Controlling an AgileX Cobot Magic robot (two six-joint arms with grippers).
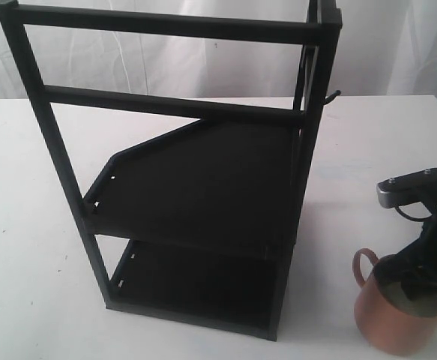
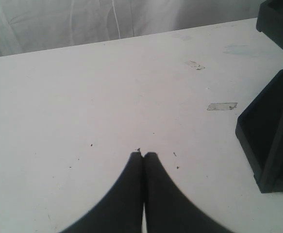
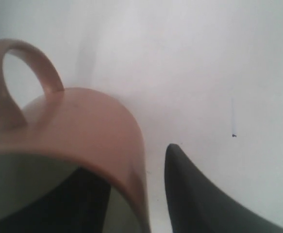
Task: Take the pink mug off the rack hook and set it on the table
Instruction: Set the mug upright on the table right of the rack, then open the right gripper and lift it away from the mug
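Note:
The pink mug (image 1: 402,315) stands upright on the white table (image 1: 31,225) at the front right, handle toward the rack (image 1: 203,187). My right gripper (image 1: 420,281) reaches down over its rim. In the right wrist view this gripper (image 3: 131,160) is open and straddles the wall of the mug (image 3: 83,121): one dark finger is inside the cream bowl, the other finger (image 3: 190,189) outside, with a slim gap to the wall. The rack hook (image 1: 332,96) sticks out bare from the upper post. My left gripper (image 2: 143,154) is shut and holds nothing, over bare table.
The tall black rack with two shelves fills the middle of the table; its base corner (image 2: 272,131) lies near my left gripper. A scrap of tape (image 2: 222,106) lies on the tabletop. White curtain hangs behind.

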